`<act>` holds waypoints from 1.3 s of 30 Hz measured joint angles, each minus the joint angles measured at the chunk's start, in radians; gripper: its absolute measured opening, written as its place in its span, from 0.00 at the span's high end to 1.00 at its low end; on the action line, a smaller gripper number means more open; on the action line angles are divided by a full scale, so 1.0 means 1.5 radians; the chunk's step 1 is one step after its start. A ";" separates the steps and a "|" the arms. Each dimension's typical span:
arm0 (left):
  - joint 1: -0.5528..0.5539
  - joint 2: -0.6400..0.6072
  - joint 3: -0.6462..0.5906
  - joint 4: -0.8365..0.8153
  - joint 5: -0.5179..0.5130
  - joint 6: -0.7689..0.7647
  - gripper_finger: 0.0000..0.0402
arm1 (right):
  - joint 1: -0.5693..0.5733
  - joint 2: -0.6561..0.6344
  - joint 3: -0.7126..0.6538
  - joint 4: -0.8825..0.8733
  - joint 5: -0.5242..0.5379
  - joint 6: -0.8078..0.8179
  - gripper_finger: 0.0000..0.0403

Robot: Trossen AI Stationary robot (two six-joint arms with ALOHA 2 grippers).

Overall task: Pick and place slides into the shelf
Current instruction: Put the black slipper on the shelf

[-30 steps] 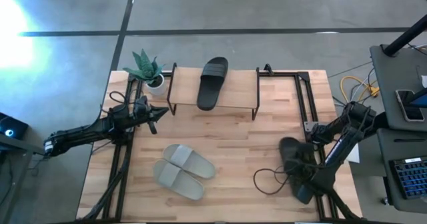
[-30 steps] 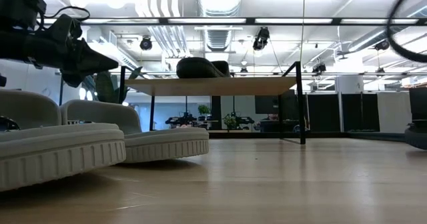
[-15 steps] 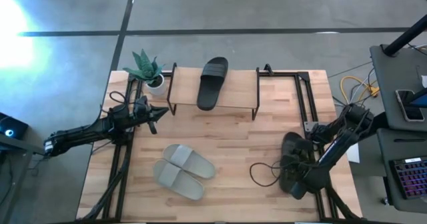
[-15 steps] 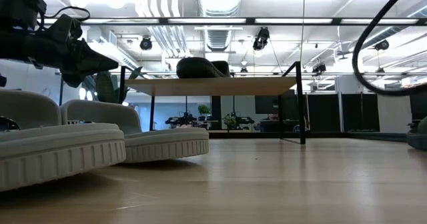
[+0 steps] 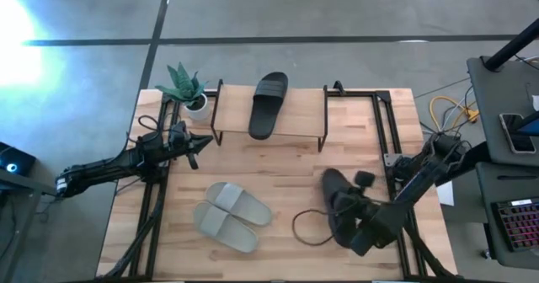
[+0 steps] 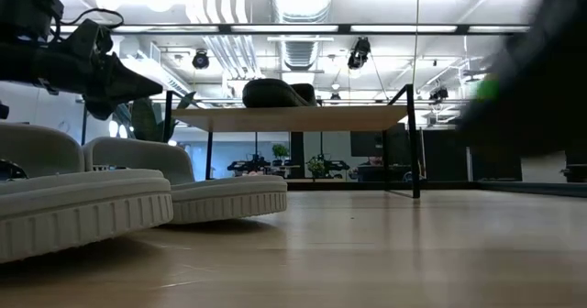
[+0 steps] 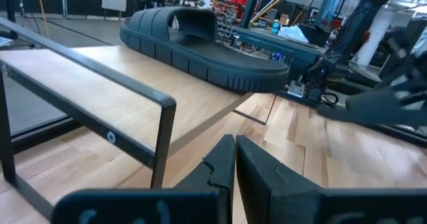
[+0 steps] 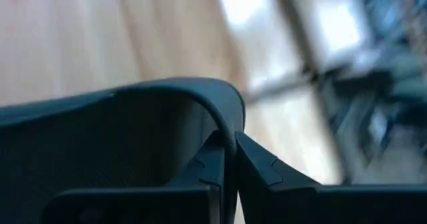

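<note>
Writing and labels: no brand mark or readable text shows on any sandal, on the rack or on the table.

Shelf (image 5: pixel 286 123): low rack, light wooden top board on thin black legs, standing at the far edge of the table (image 5: pixel 295 178), about midway along it.

Black slide, first (image 5: pixel 269 104): lies on the shelf's top board, lengthwise front to back, nearer the board's left half; the right half of the board is bare. In the left wrist view it rests sole-down on the board, ribbed sole edge visible.

Black slide, second (image 5: pixel 338 200): in the right half of the table, toward the near edge, gripped by the right gripper (image 8: pixel 228 159). The fingers are pinched on the edge of its strap (the right wrist view shows the strap rim pressed between the two dark tips). Whether the sole touches the table I cannot tell.

Grey slides (image 5: pixel 229 215): a pair side by side, touching, left of centre near the table's near edge, well apart from the shelf.

Left gripper (image 5: pixel 195 144): hovers over the table's left edge, just beside the shelf's left legs, fingers closed together with nothing between them.

Other items: a potted plant (image 5: pixel 187 89) at the far left corner, just left of the shelf; a black cable loop (image 5: pixel 309 228) of the right arm, hanging in the air beside the held slide; black metal frame rails along both side edges.
</note>
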 joint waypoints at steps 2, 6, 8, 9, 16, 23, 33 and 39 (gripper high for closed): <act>0.000 -0.001 0.000 -0.003 0.000 0.000 1.00 | -0.029 0.000 0.065 -0.002 0.077 -0.089 0.97; 0.000 -0.001 0.000 -0.003 0.000 0.000 1.00 | -0.117 0.000 0.172 -0.003 0.169 -0.225 0.97; 0.000 -0.001 0.000 -0.001 0.000 0.000 1.00 | -0.175 0.000 0.210 -0.004 0.183 -0.273 0.97; 0.000 0.000 0.000 -0.002 0.000 0.000 1.00 | -0.205 0.000 0.223 -0.003 0.187 -0.299 0.97; 0.000 -0.001 0.000 -0.001 0.000 0.000 1.00 | -0.443 -0.001 0.230 0.123 0.217 -0.558 0.97; 0.000 -0.001 0.000 -0.002 0.000 0.000 1.00 | -0.611 0.003 0.163 0.467 0.098 -0.915 0.97; 0.000 0.000 0.000 0.000 0.000 0.000 1.00 | -0.689 0.080 0.150 0.549 0.064 -1.108 0.97; 0.000 0.000 0.000 -0.002 0.000 0.000 1.00 | -0.677 0.110 0.151 0.618 0.054 -1.157 0.97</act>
